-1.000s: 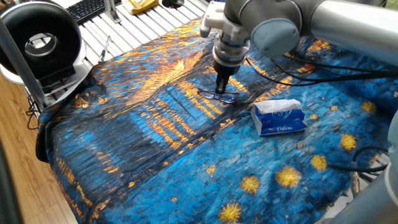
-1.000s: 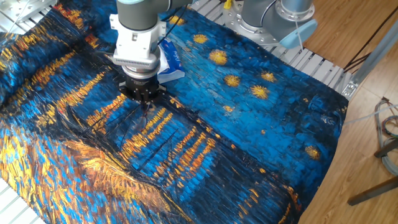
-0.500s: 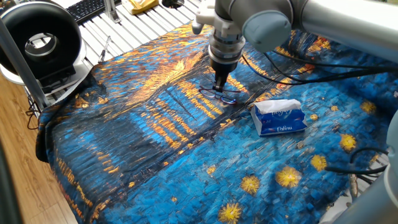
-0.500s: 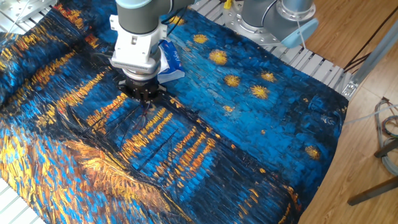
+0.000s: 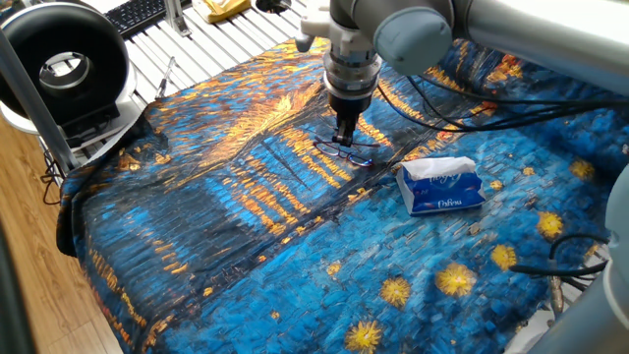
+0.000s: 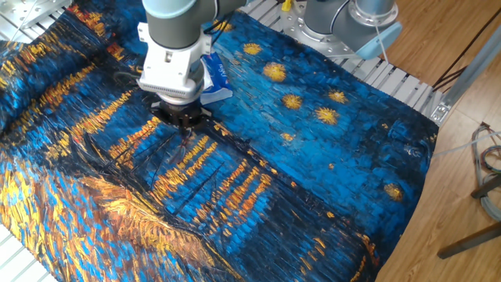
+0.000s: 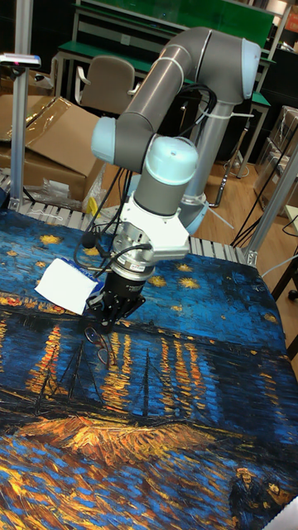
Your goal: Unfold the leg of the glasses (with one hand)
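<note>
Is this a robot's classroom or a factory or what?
Probably a robot lab or workshop. The pincer works on glasses on a painted tablecloth, with workbenches, a chair and a cardboard box behind.

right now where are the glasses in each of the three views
One fixed view: the glasses lie upper centre, under the gripper.
The other fixed view: upper left, below the gripper, too faint to point at.
Tall fixed view: left of centre, glasses under the gripper.
Shared landmark: the tissue pack beside them.
</note>
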You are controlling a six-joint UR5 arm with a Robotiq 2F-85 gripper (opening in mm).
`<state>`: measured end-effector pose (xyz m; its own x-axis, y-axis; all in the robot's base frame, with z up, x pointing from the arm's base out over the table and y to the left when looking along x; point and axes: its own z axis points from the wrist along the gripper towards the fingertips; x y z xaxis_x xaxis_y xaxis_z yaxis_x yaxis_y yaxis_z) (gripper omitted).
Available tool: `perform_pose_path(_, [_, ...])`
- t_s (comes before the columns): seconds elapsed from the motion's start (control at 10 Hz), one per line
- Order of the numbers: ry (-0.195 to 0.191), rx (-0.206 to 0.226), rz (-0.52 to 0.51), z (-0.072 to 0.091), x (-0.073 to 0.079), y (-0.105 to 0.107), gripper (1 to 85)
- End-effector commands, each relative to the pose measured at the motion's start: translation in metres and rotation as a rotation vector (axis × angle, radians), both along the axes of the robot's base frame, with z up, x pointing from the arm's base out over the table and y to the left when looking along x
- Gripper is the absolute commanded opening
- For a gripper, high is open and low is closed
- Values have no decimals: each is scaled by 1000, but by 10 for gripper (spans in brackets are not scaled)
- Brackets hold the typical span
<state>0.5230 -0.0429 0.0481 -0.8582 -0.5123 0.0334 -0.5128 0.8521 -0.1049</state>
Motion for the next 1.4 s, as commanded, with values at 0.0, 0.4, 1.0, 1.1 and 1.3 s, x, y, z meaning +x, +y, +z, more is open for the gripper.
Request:
perform_pose_path(0.0, [25, -5, -35, 5, 0, 6, 30])
perform_pose_path(0.4, [49, -14, -58, 6, -3, 6, 30])
perform_pose_path(1.0, [76, -7, -68, 6, -7, 12, 23])
perform_pose_path(1.1, [81, -15, -66, 6, -8, 11, 17])
perform_pose_path(1.3, [83, -25, -84, 8, -8, 10, 10])
